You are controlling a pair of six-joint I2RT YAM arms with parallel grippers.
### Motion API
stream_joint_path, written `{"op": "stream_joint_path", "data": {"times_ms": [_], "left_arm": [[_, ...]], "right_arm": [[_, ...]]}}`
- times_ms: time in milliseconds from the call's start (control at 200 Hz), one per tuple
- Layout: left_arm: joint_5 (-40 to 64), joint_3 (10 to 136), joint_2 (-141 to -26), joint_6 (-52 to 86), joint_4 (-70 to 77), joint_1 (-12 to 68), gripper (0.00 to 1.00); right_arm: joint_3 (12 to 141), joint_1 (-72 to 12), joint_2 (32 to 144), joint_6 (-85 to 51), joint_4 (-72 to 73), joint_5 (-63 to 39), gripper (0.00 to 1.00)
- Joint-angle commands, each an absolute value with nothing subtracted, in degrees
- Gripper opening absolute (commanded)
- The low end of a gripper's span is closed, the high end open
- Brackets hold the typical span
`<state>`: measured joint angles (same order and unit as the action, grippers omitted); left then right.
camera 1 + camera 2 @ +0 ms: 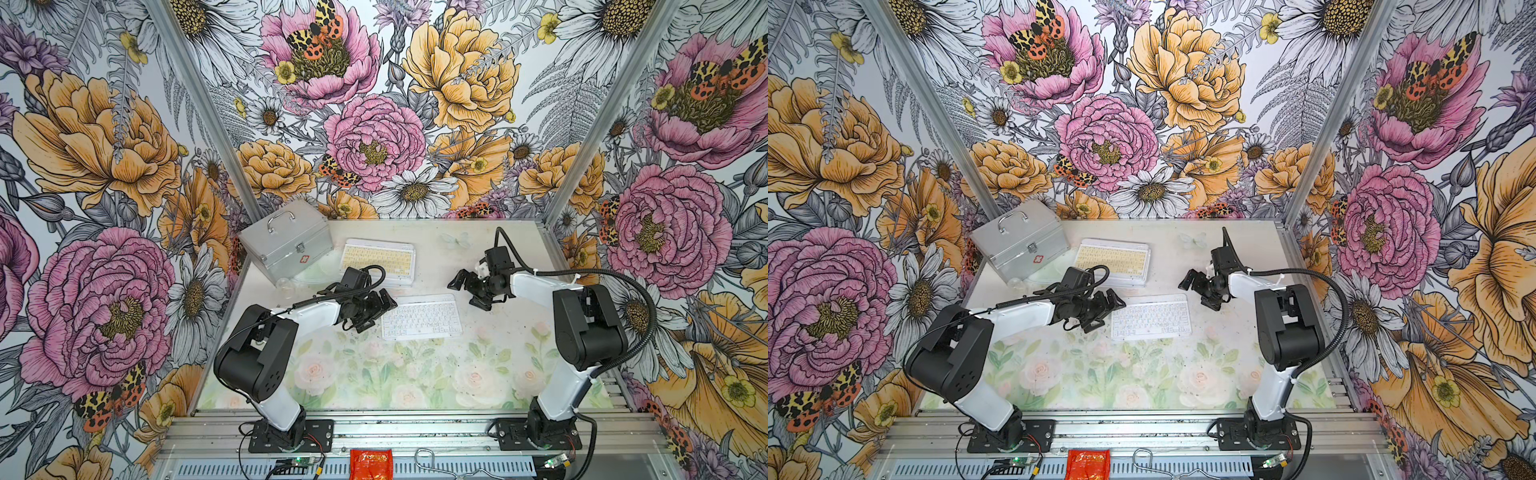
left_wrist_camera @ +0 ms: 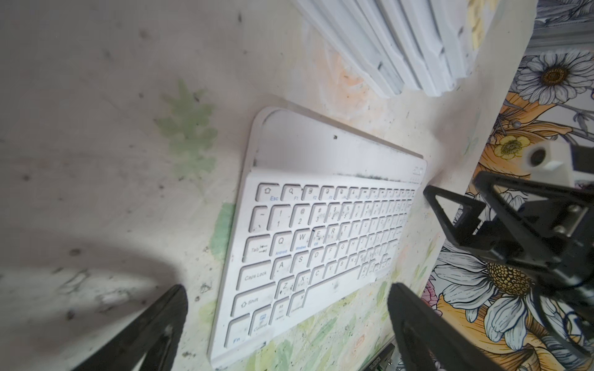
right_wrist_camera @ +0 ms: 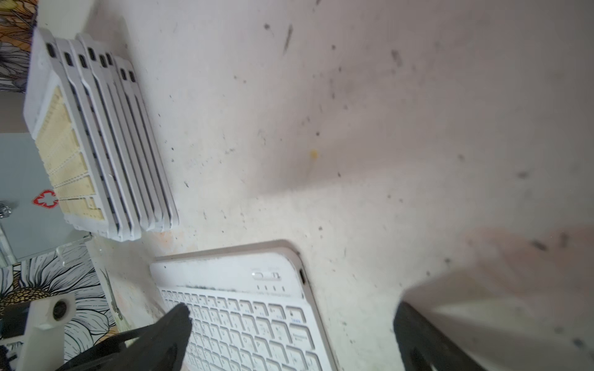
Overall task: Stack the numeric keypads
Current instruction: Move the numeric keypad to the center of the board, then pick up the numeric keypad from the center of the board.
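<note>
Both gape wide and empty: left pincer, right pincer, white keypad flat between them. It looks thin, stiff, light; best pinched by a short edge.

The white flat rectangular keypad with white keys carried key legends: Esc, Tab, Caps Lock, Shift, Fn, Control, the digits 1, 2, 3 and the letters Q, W, E, R, A, S, D, Z, X, with small blue Android and Windows marks. The silver metal case bore a red-outlined cross emblem.
</note>
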<state>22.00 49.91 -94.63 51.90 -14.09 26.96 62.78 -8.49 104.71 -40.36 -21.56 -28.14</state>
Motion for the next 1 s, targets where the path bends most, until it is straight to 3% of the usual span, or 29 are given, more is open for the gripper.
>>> {"op": "stream_joint_path", "data": {"times_ms": [0, 365, 996], "left_arm": [[23.4, 52.08, -97.65, 52.09, -12.16, 28.56, 0.99], [27.44, 52.56, -102.92, 54.49, -6.89, 26.77, 0.99], [27.25, 55.8, -107.43, 55.07, -5.7, 26.72, 0.99]], "right_arm": [[65.45, -8.89, 108.23, -38.1, -19.53, -34.53, 1.0], [62.47, -10.14, 111.44, -43.08, -9.85, -37.96, 1.0], [53.14, -11.75, 106.54, -49.8, 4.88, -42.45, 1.0]]}}
